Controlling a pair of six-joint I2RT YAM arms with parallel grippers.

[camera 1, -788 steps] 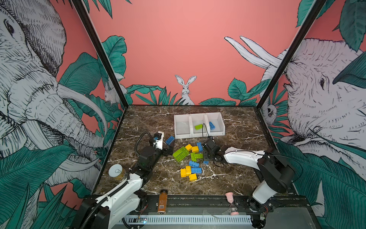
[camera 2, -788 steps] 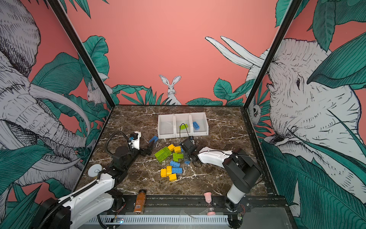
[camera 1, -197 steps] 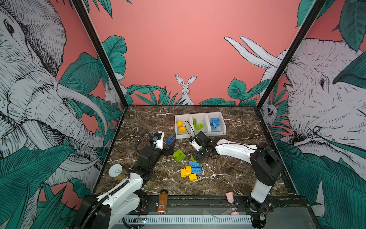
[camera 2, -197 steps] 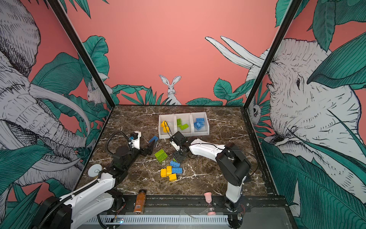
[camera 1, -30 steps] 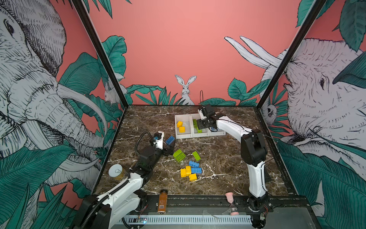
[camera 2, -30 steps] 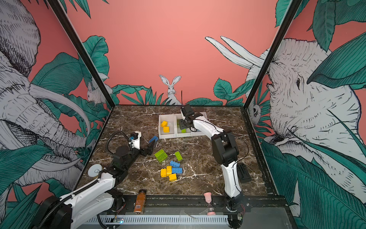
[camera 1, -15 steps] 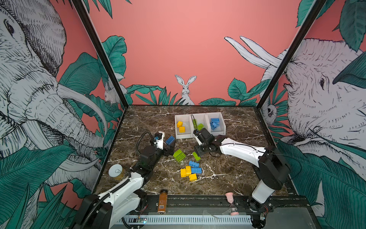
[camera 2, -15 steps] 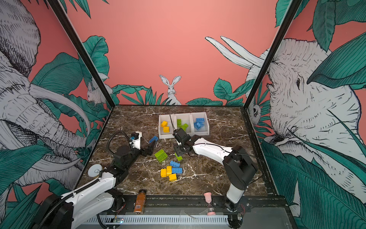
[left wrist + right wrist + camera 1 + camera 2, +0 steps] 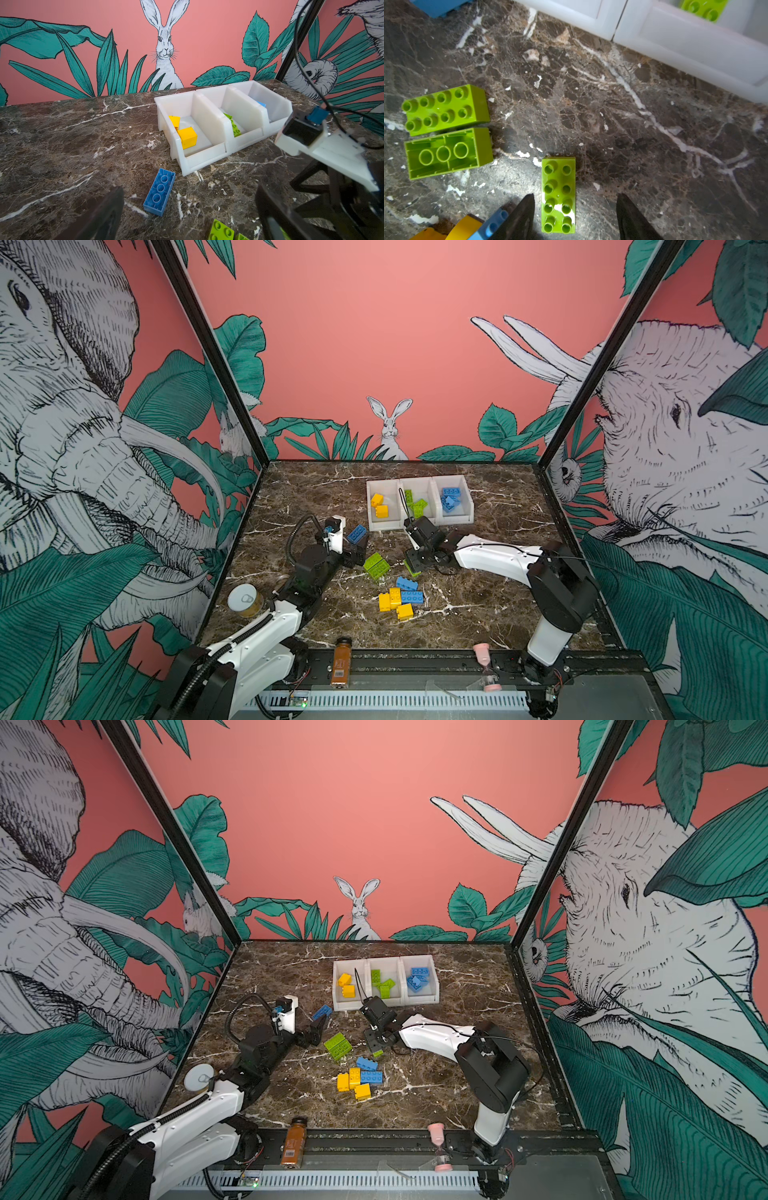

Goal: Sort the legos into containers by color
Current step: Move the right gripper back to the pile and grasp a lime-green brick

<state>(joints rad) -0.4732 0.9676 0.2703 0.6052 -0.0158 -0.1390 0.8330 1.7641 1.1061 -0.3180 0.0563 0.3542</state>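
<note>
On the marble tabletop, three joined white containers hold yellow, green and blue apiece; loose legos lie just in front. The left tool gapes wide, empty, near a blue brick. The right tool stands part-open astride a lime brick, not pinching it.

Bins: 3, joined in 1 row.

Loose on desk, 9 pcs total:
- green legos x3
- blue legos x3
- yellow legos x3

Inside bins:
- yellow x2
- green approx 3, overlapping, can't be sure
- blue approx 3, piled up, same doubt

Arms: 2, w/ 1 claw each, i.e. left claw and right claw.

Misc, 1 ea:
- round tin
- amber bottle
- pink sand timer
</note>
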